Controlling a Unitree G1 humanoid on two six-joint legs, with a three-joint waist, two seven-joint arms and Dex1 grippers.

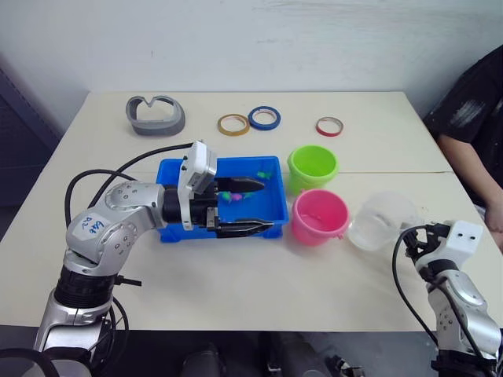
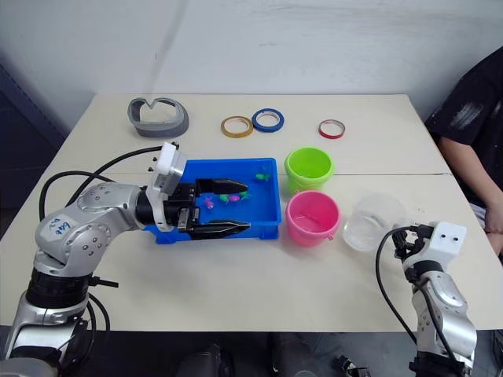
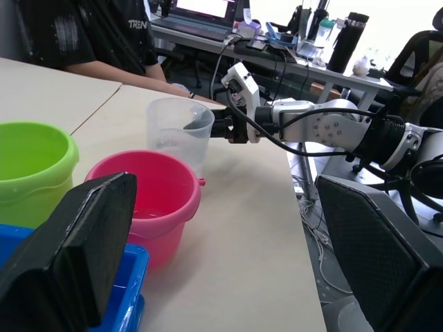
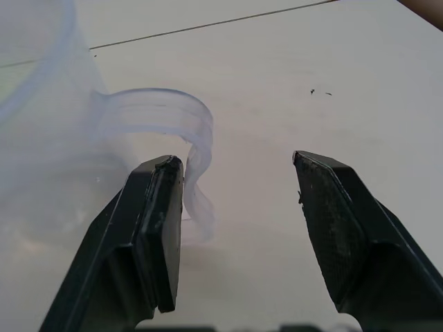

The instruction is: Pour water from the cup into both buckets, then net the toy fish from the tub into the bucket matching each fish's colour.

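The blue tub (image 1: pixel 174 168) sits at the table's middle with several tiny pink and green toy fish (image 1: pixel 229 196) in it. My left gripper (image 1: pixel 267 206) hovers over the tub, open and holding nothing. To the tub's right stand the lime green bucket (image 1: pixel 313 166) and, nearer, the pink bucket (image 1: pixel 319 217). The clear cup (image 1: pixel 381 220) stands right of the pink bucket. My right gripper (image 4: pixel 239 166) is open at the cup's handle (image 4: pixel 181 114). The handle's curved end lies between its fingers, close against one fingertip (image 4: pixel 160 181).
Yellow (image 1: pixel 233 124), blue (image 1: pixel 264 118) and red (image 1: pixel 329 126) tape rings lie along the table's far side, with a grey curved object (image 1: pixel 156 116) at the far left. A person in black (image 1: pixel 471 118) sits at the table's right edge.
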